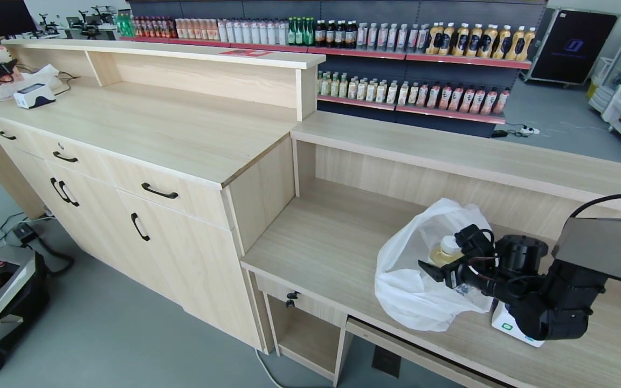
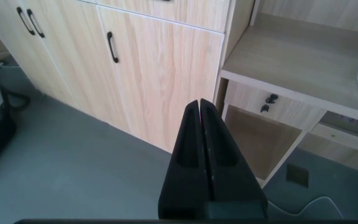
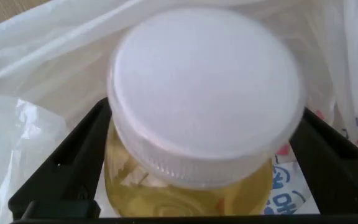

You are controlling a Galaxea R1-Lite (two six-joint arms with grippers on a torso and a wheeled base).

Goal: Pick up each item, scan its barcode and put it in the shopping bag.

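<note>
Your left end effector is pinched shut above the grey floor. Lower right in the head frame, your right end effector is open around a white-capped yellow bottle in the mouth of the white shopping bag on the desk.

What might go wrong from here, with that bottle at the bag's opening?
1. The shopping bag is limp and crumpled at its mouth; the bottle between the right gripper's open fingers might snag the plastic or land outside.
2. The bag sits near the front edge of the counter, so a push might slide it off.
</note>
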